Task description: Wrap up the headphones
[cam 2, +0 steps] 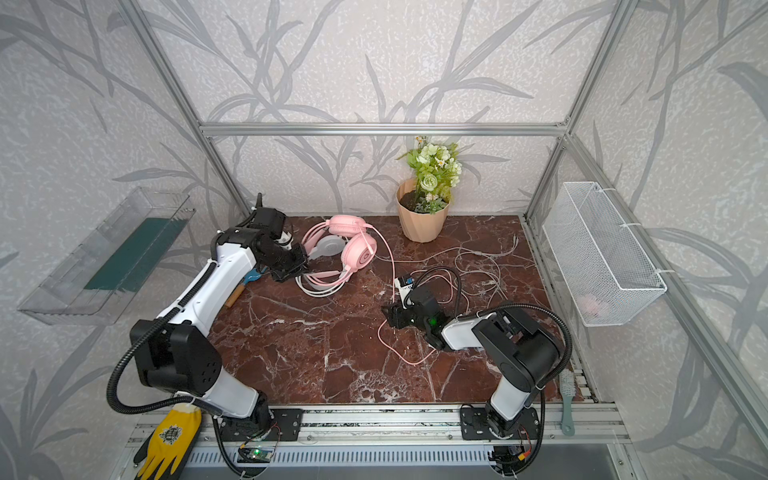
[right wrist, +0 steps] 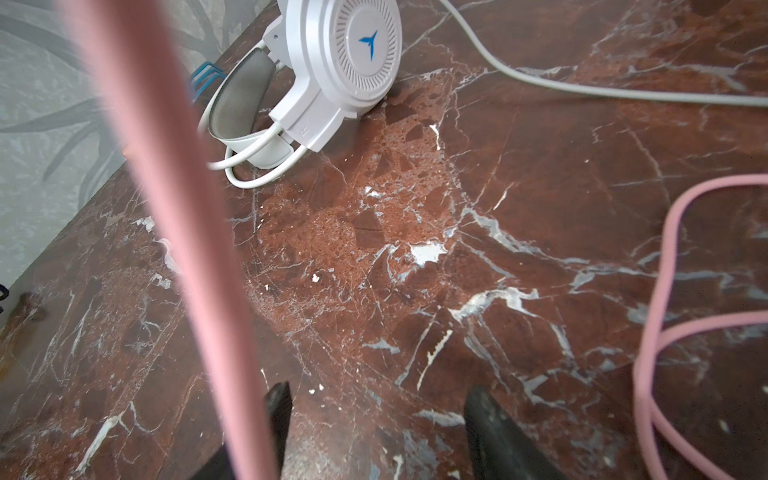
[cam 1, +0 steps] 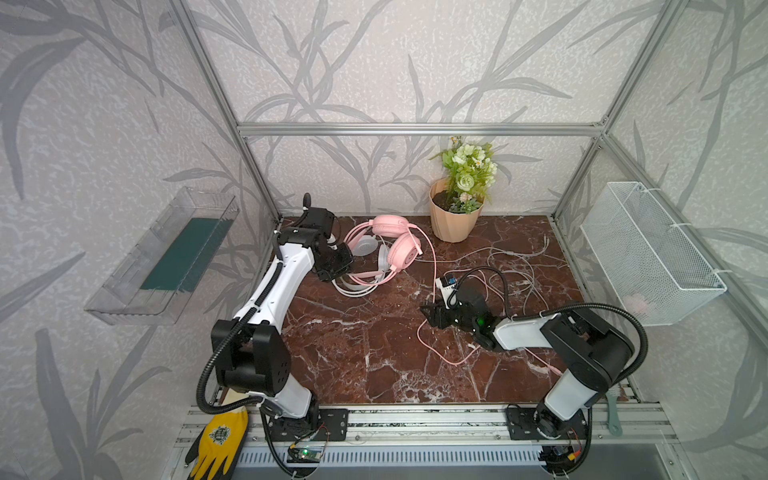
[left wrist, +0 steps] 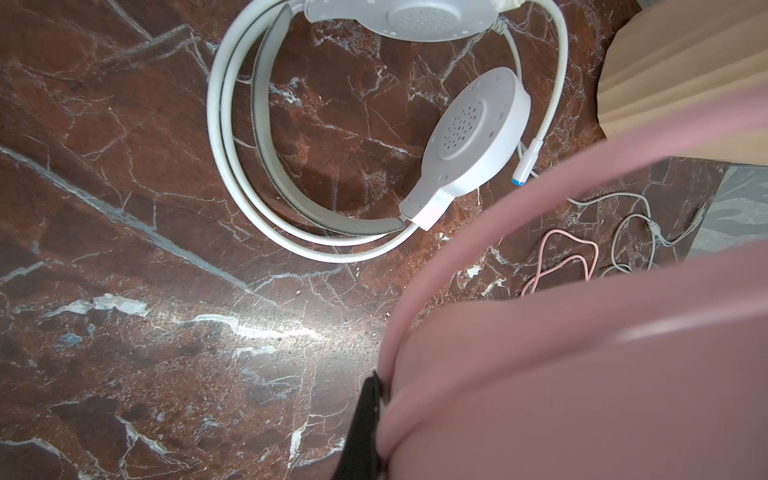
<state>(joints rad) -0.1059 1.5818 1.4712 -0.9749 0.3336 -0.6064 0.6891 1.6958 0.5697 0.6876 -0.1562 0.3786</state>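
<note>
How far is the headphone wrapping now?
Done: nothing; the pink cable and white cable trail loose over the table. In hand: the left gripper grips the pink headset; the right gripper is open by its cable. Left: winding both.

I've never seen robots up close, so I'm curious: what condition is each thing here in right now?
Pink headset: tilted up over the white one, held by its band.
White headset: lying on the table.
Pink cable: unwound, loose.
White cable: unwound, sprawled.
Left jaws: shut on the pink headset.
Right jaws: open, pink cable running past.
Flowerpot: upright.
</note>
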